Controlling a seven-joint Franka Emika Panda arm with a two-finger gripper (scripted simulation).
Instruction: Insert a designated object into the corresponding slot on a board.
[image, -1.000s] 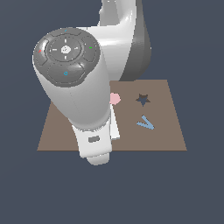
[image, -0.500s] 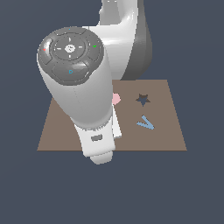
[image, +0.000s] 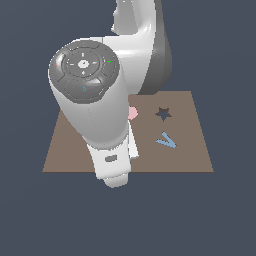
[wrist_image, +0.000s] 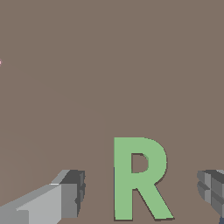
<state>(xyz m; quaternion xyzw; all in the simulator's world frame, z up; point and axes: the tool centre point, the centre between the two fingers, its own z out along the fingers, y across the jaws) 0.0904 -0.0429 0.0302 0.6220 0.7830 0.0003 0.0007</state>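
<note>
Flat, even simulator light in both views; no glare, no cast shadows seen. Exterior view: soft shading on white arm (image: 100, 120), dark plain backdrop, board (image: 185, 150) evenly lit. Wrist view: sharp throughout, green R (wrist_image: 139, 177) crisp-edged, no blur or edge distortion.

Lt-green R block (wrist_image: 139, 178) flat on brown board (wrist_image: 109, 65), upright.

Wrist view: green R (wrist_image: 139, 178) lies flat on brown board (wrist_image: 109, 65). Gripper (wrist_image: 141, 190) spread wide, one finger (wrist_image: 72, 192) either side of R, neither touching it. Pink speck (wrist_image: 1, 62) at frame edge.
</note>
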